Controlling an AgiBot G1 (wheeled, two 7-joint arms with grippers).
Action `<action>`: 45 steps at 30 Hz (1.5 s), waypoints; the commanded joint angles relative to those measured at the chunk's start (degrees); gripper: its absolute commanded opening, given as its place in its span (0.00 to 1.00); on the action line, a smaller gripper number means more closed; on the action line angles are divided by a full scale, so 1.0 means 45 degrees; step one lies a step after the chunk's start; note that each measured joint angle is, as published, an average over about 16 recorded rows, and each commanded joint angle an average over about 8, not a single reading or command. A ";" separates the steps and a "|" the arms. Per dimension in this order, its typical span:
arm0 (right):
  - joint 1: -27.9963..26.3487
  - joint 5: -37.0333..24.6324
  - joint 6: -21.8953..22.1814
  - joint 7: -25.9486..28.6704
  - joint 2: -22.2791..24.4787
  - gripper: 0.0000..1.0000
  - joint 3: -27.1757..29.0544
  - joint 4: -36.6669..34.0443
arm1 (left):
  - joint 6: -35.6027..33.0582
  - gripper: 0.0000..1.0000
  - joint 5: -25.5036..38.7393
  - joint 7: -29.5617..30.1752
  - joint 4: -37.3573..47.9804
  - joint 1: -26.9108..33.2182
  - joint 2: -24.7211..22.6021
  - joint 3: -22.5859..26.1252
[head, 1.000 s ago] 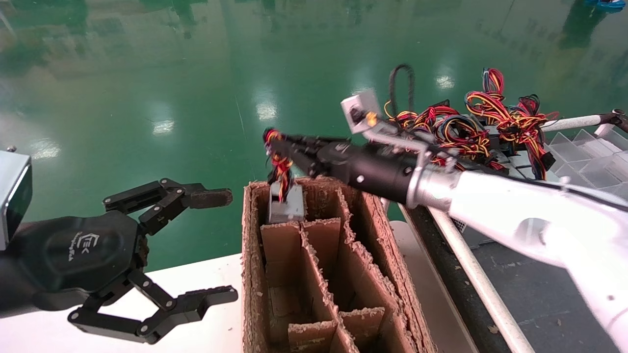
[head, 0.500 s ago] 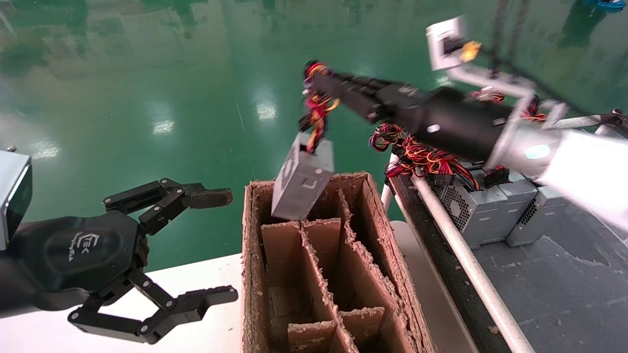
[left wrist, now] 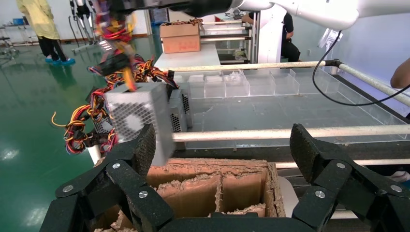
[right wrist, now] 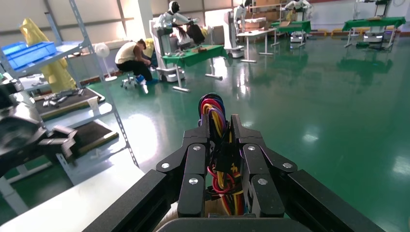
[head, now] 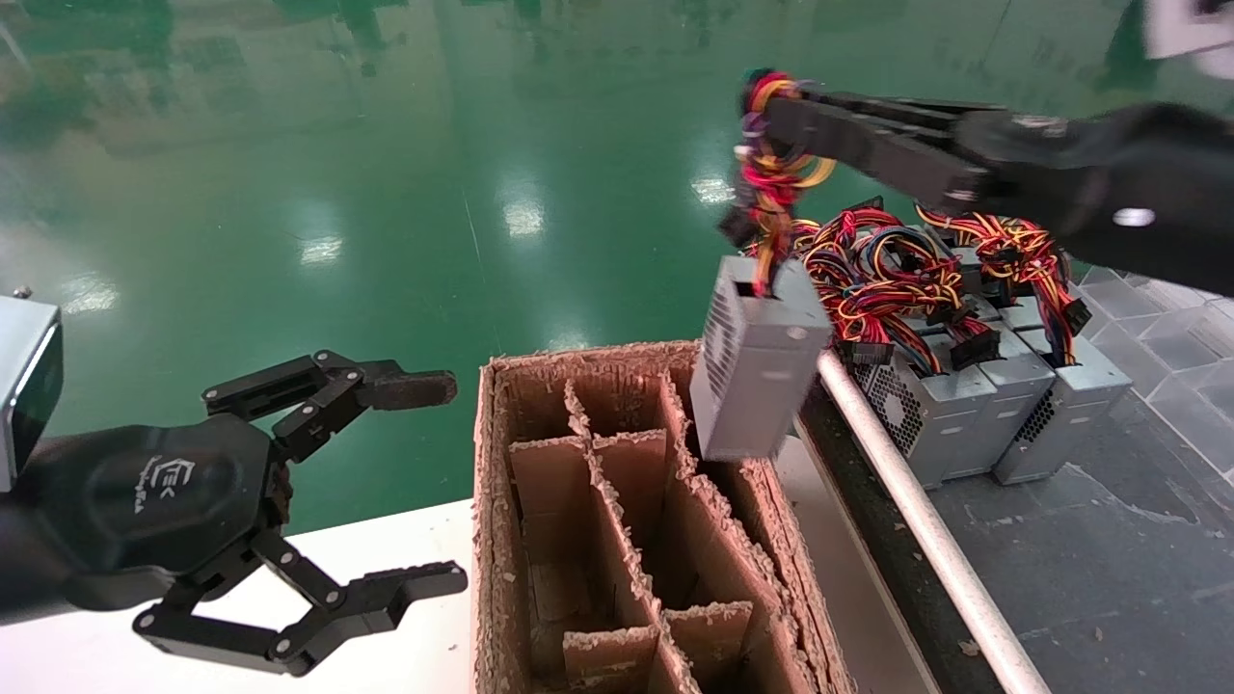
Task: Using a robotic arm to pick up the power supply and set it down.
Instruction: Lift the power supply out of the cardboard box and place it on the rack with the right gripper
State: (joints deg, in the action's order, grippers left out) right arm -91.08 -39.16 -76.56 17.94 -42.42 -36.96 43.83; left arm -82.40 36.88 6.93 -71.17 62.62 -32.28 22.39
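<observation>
the black two-finger right gripper (head: 771,116) of the white-shelled robotic arm (left wrist: 309,8) is clamped on a red-yellow-black wire bundle (head: 771,183), and a grey metal power supply with a honeycomb vent grille (head: 757,361) hangs from those wires in the air, tilted, above the far right corner of a worn brown cardboard box with inner dividers (head: 627,520). the supply's lower end sits just over the box's right wall (whether it touches the cardboard cannot be told). beyond the box's right side, past a white rail (head: 916,520), a row of like grey supplies with tangled wires (head: 974,386) stands on a dark surface. to the left of the box, the black left gripper (head: 424,482) hovers over a white tabletop (head: 386,549), its jaws spread wide and holding nothing.
</observation>
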 commanded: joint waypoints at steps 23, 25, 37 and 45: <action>-0.1137 0.0090 -0.3244 0.0038 0.3415 0.00 -0.1013 -0.2177 | 0.0000 1.00 0.0000 0.0000 0.0000 0.0000 0.0000 0.0001; -0.1143 0.0137 -0.3236 -0.0010 0.3610 0.00 -0.1167 -0.2337 | 0.0000 1.00 0.0000 0.0000 0.0000 0.0000 0.0000 0.0001; -0.1112 0.0309 -0.3134 -0.0595 0.4720 0.00 -0.1781 -0.3452 | 0.0000 1.00 -0.0001 0.0000 0.0000 0.0000 0.0000 0.0001; -0.1063 -0.0121 -0.3048 -0.1174 0.4510 0.00 -0.2284 -0.4165 | 0.0000 1.00 -0.0001 0.0000 0.0000 0.0000 0.0000 0.0001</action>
State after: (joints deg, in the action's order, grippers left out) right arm -96.13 -40.09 -90.41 12.67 -22.41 -47.41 25.39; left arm -82.40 36.87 6.93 -71.17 62.62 -32.28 22.39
